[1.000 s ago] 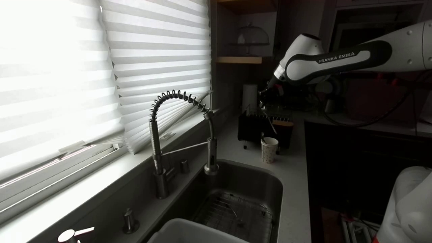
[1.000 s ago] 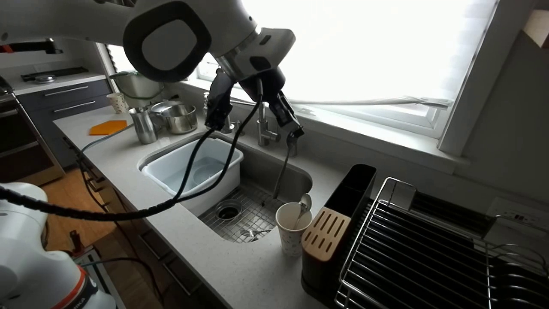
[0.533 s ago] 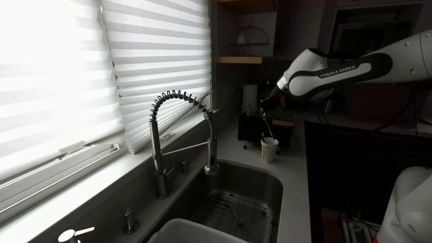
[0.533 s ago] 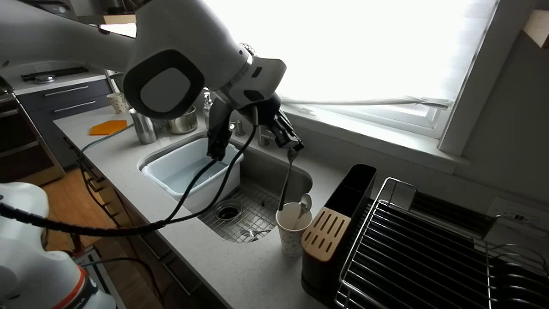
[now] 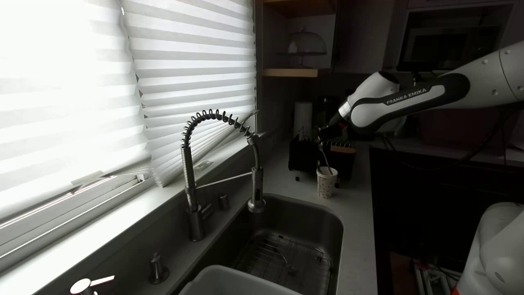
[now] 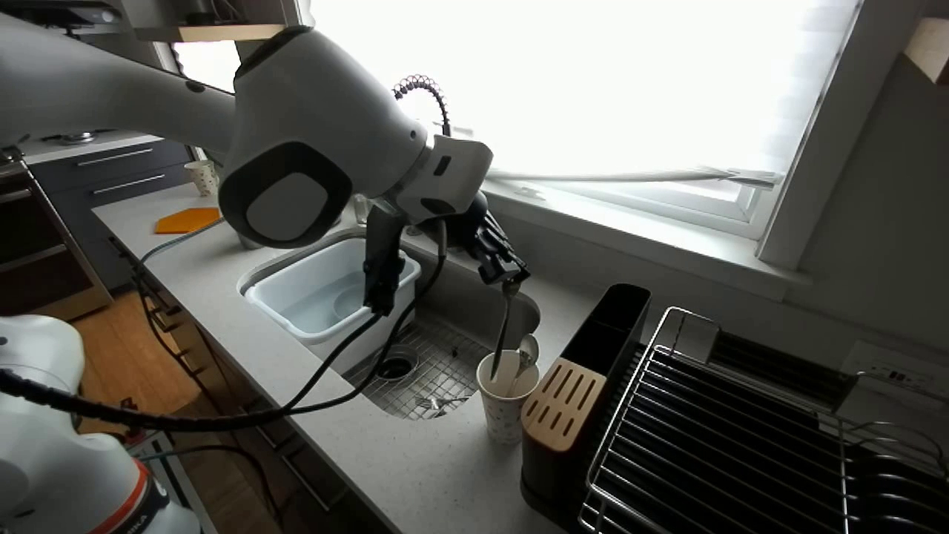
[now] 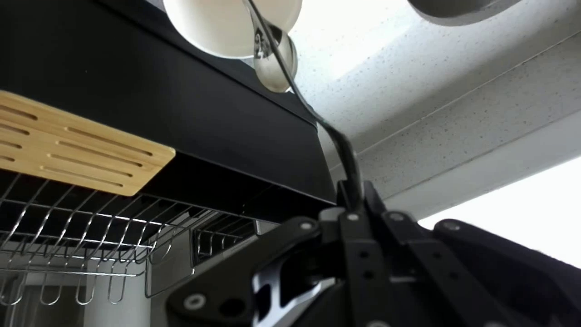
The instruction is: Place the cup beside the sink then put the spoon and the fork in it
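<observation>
Daylight whitens the pleated blinds (image 5: 192,61), while the bench (image 6: 437,460) below lies in dim grey. Compared with a second ago, the arm (image 6: 319,119) sits lower in both exterior views. Beside the sink (image 5: 294,213), along its window-side edge, the faucet (image 5: 195,225) stands as before; its coiled arch, earlier hidden behind the arm in an exterior view, now shows against the window.

The end effector (image 7: 356,200) is still clamped on the broader end of a metal utensil (image 6: 503,326), and the fingers cover too much to tell whether it is a spoon or a fork. A second ago its lower tip hung above the rim of the cup (image 6: 504,415); half a second later it was at about rim level; now it is inside the mouth, the handle tilted.

The cup has not shifted: it stands upright on the bench, just off the sink's end edge, between that edge and a black caddy (image 6: 545,475). Whether cup and caddy touch cannot be told. A spoon (image 6: 528,347) leans in the cup, bowl up, as before. Cutlery (image 6: 430,404) on the sink's wire grid also lies unchanged.
</observation>
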